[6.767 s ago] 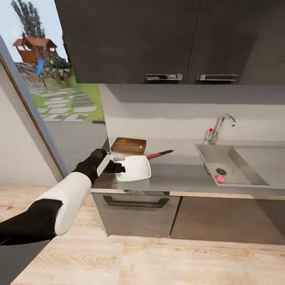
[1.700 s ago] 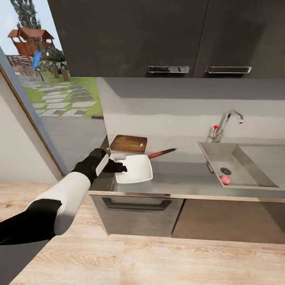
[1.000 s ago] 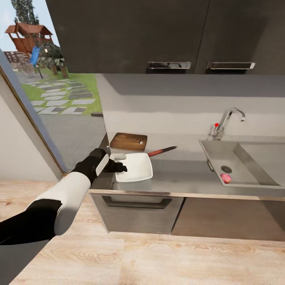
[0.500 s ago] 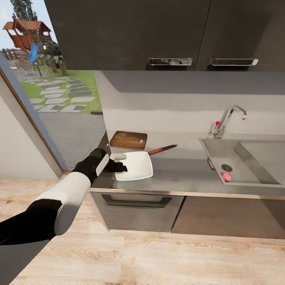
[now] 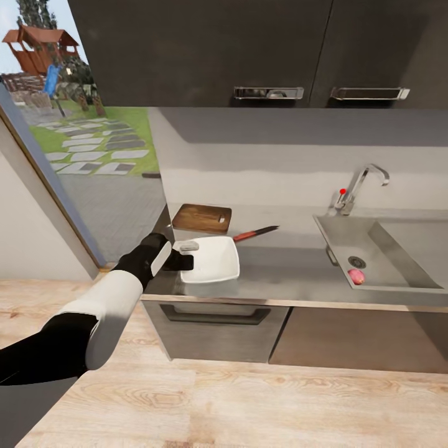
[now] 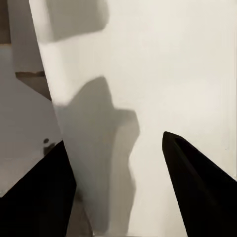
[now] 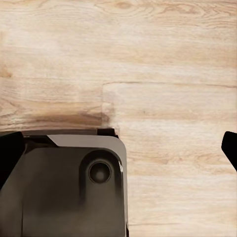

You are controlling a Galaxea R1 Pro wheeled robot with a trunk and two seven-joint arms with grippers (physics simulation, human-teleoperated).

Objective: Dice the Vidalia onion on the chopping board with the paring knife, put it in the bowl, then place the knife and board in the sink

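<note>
Gripping the left rim of the bowl, the left gripper is seen closed on it over the countertop. Beyond the claw lie the chopping board and paring knife. Well to its right, the Vidalia onion rests in the sink. The right gripper is spread wide above wooden floor, holding nothing.
</note>
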